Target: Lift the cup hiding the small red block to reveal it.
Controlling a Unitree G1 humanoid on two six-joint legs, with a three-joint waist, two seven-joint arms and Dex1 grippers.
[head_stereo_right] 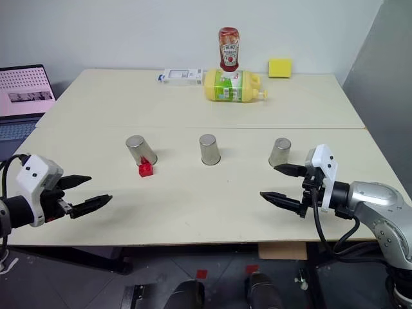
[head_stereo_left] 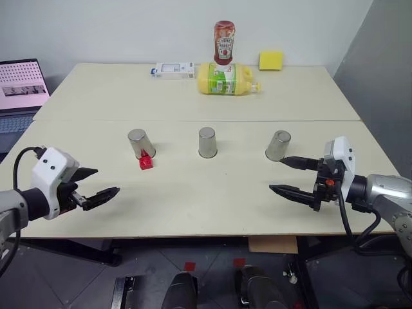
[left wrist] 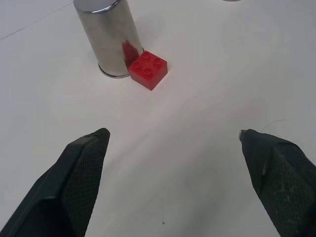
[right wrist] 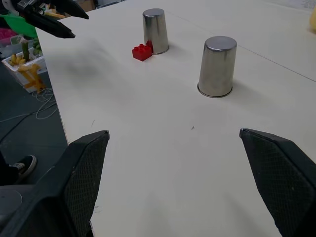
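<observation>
Three silver metal cups stand upside down in a row across the table: a left cup, a middle cup and a right cup. The small red block lies uncovered on the table, against the near side of the left cup's base; the left wrist view shows this cup and the block close up. My left gripper hovers open near the front left, short of the block. Open too, my right gripper hangs just in front of the right cup. Both are empty.
At the back of the table stand a ketchup bottle, a yellow bottle on its side, a white box and a yellow sponge. A laptop sits on a side surface to the far left.
</observation>
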